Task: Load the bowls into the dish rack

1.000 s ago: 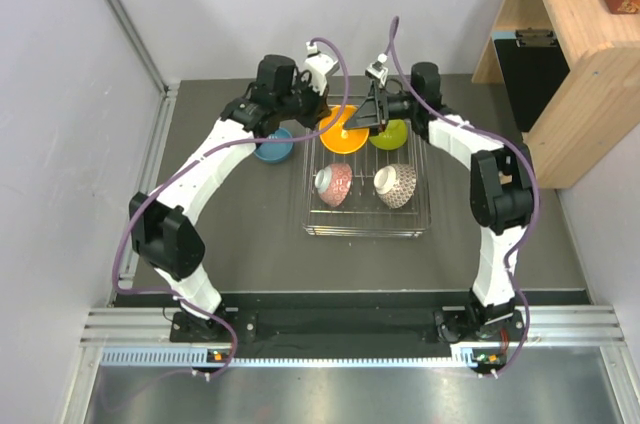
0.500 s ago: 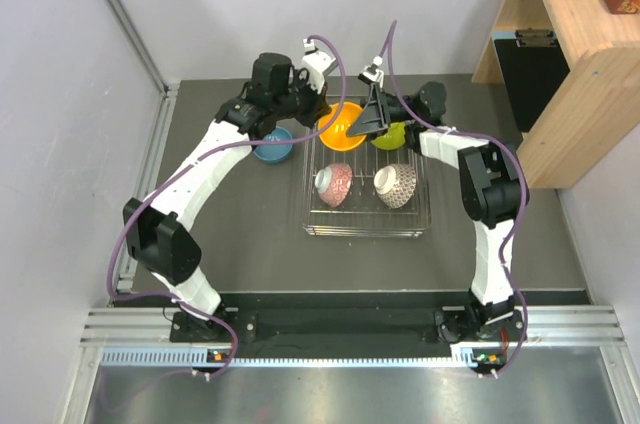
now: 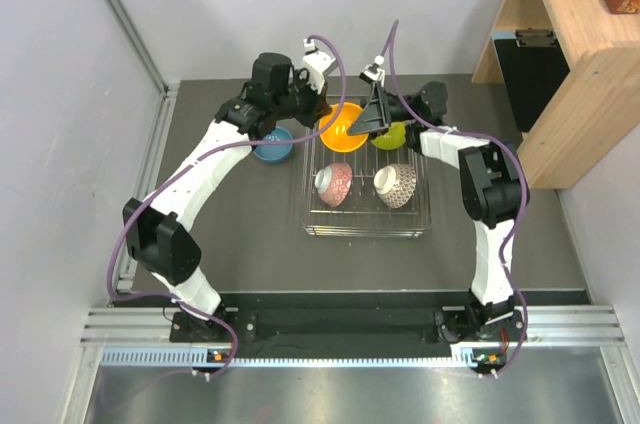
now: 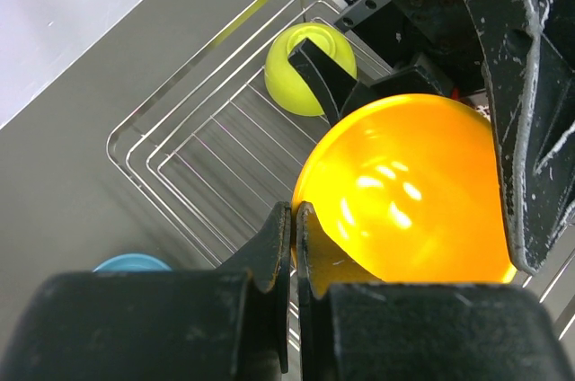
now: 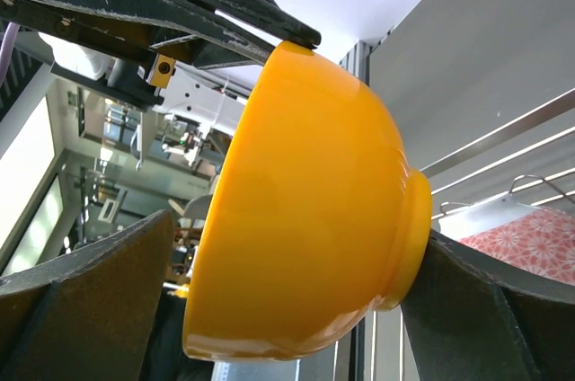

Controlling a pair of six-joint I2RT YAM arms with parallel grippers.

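Right now the glossy orange bowl (image 3: 343, 127) hangs tilted over the far left corner of the dish rack (image 3: 420, 219). My left hand (image 4: 293, 246) pinches its rim; my right hand (image 3: 362, 124) stands spread wide either side of it. The lime bowl (image 3: 392, 134), red-patterned bowl (image 3: 333, 184) and grey-patterned bowl (image 3: 395, 185) sit racked. The blue bowl (image 3: 273, 147) sits on the bench (image 3: 230, 234), just left of the rack.

Table: a dark grey, matt, flat top (image 3: 240, 244), bounded by pale walls at the left and the back.
Dish rack: a silver wire basket (image 3: 365, 232) stood directly on the table, in its far middle part, flat on its grid bottom.
Blue bowl: it (image 3: 270, 152) sat upright on the bare table, outside the rack, just beside the rack's far left corner.
Bowl and rack: whether they touched could not be told.
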